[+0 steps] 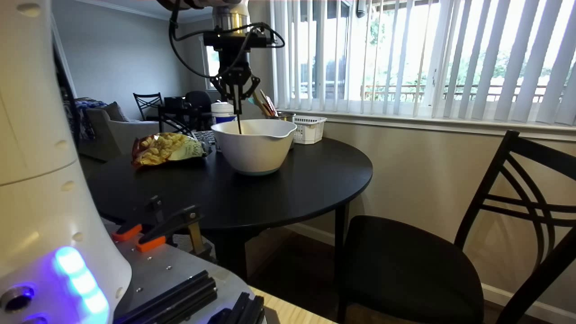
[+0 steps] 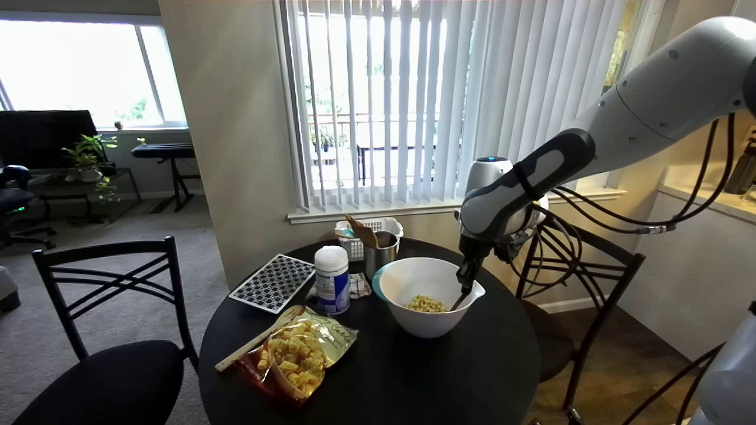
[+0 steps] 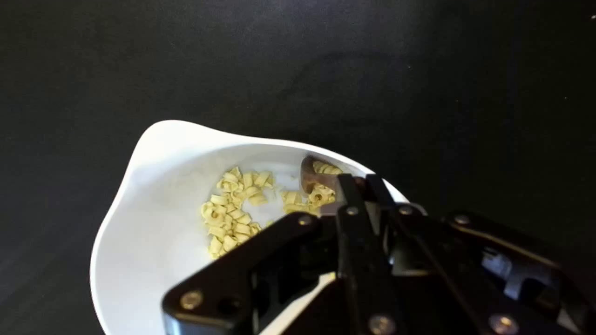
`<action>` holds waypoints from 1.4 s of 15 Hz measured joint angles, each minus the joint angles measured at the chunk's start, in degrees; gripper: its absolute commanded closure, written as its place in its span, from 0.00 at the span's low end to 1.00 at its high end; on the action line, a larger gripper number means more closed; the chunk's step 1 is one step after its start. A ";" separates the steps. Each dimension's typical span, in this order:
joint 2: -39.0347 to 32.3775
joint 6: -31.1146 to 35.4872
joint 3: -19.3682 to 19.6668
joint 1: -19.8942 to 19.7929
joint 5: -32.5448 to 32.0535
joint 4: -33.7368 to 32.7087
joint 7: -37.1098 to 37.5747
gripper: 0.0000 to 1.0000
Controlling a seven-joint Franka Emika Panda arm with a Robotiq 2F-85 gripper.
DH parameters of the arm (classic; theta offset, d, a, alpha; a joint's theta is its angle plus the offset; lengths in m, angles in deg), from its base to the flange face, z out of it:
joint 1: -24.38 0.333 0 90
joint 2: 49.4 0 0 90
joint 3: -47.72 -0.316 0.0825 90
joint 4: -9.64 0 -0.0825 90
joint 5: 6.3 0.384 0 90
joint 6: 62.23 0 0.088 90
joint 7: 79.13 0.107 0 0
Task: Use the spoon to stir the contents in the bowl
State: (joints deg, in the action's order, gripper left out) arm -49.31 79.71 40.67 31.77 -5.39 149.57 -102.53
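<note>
The large white bowl [image 1: 256, 150] stands on the dark round table and also shows in an exterior view [image 2: 425, 324] and the wrist view [image 3: 149, 260]. Curled yellow pasta [image 3: 228, 225] lies in its bottom. My gripper [image 3: 359, 179] is closed on the handle of a brown spoon [image 3: 306, 176]. The spoon points down into the bowl, its head among the pasta near the wall by the rim. In an exterior view the gripper [image 2: 466, 285] is at the spout side of the rim, with the spoon [image 2: 458, 302] slanting inside. The upper part of the handle is hidden by the fingers.
A pasta bag [image 2: 295, 354] and a long wooden utensil [image 2: 254, 345] lie on the table [image 2: 378, 383]. A white-and-blue canister [image 2: 332, 283], a metal utensil pot [image 2: 381, 257], a white basket [image 2: 390, 225] and a checkered board [image 2: 274, 283] stand or lie behind. Chairs stand around.
</note>
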 measured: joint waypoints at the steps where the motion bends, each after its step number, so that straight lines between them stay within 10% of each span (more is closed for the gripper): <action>1: -0.16 -0.16 -0.19 0.34 0.32 -0.26 0.08 0.95; 21: -17.84 1.46 1.98 3.87 -10.33 -24.41 34.29 0.95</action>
State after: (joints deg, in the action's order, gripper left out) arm -67.15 81.18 42.65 35.64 -15.72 125.16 -68.24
